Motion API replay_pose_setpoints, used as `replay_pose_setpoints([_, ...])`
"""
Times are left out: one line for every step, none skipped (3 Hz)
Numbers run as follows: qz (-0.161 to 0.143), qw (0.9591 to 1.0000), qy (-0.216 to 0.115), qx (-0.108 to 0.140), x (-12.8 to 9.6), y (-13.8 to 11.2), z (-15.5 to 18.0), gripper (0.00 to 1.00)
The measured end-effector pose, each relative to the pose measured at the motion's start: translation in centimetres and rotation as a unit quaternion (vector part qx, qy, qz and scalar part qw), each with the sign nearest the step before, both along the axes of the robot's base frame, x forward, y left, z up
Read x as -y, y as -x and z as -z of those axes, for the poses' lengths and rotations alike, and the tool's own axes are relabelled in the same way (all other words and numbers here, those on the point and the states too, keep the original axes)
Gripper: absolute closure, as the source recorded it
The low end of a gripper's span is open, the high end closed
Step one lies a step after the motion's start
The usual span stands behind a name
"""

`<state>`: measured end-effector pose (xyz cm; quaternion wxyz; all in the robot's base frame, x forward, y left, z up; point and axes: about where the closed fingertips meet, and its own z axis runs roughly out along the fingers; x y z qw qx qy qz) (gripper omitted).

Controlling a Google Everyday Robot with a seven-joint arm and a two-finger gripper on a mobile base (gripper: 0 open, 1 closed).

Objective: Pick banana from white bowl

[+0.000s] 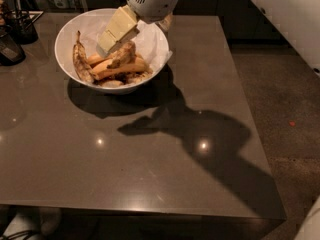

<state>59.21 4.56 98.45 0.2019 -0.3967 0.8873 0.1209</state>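
Note:
The white bowl (64, 34), lined with white paper, stands at the table's far left. In it lie two yellow-orange bananas (118, 69), a thin dark curved banana (80, 62) and the mottled tan-brown banana (125, 54). The mottled banana is tilted up above the others. My gripper (112, 45) reaches down into the bowl from the upper right. Its cream fingers are open above the mottled banana's upper part. The banana itself is not hidden by the fingers.
The bowl rests on a dark grey table (150, 174). Dark objects (10, 46) and a holder (22, 26) stand at the far left edge. The arm casts a large shadow (200, 139) across the table. Floor lies to the right (285, 94).

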Motion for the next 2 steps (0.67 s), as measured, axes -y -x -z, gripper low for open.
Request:
replay_pose_setpoints([0.033,0.9994,0.01,0.003,0.35,-0.88,0.02,0.13])
replay_pose_setpoints([0.045,0.9987,0.023,0.003,-0.08,-1.45,0.24,0.15])
